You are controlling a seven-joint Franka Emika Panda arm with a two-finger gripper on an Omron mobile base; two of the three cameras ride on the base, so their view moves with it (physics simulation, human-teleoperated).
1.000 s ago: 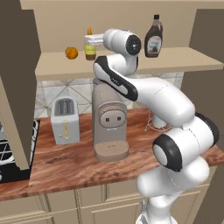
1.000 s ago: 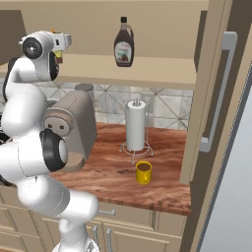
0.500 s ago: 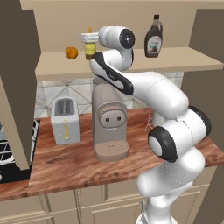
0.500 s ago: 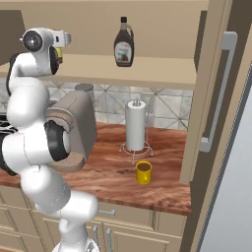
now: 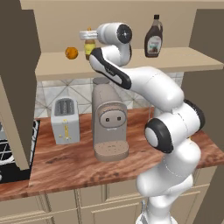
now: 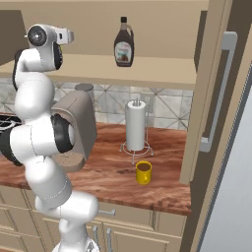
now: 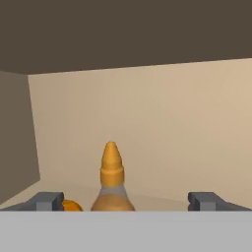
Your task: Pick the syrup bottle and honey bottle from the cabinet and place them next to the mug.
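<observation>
From my hand camera I get just the top of the honey bottle (image 7: pixel 111 184): its pointed orange cap and amber shoulders, the label and base cut off below. It sits ahead of the gripper (image 7: pixel 126 201), between the two finger tips but nearer one side, and both tips stand wide apart with clear gaps to the bottle, so nothing is held. A sliver of the orange fruit (image 7: pixel 70 205) peeks out just beside the bottle, mostly hidden. In the left base view the hand covers only the neck area of the honey bottle (image 5: pixel 89 45), and I can't make out the finger tips there; the orange (image 5: pixel 71 53) sits near it on the cabinet (image 5: pixel 131 65) shelf. The syrup bottle (image 5: pixel 153 37), dark with a white label and narrow neck, stands upright well off to the far side of the hand on that shelf. The right base view adds the yellow mug (image 6: pixel 143 172) down on the counter (image 6: pixel 108 167), near a paper towel roll (image 6: pixel 136 125), far below the hand.
</observation>
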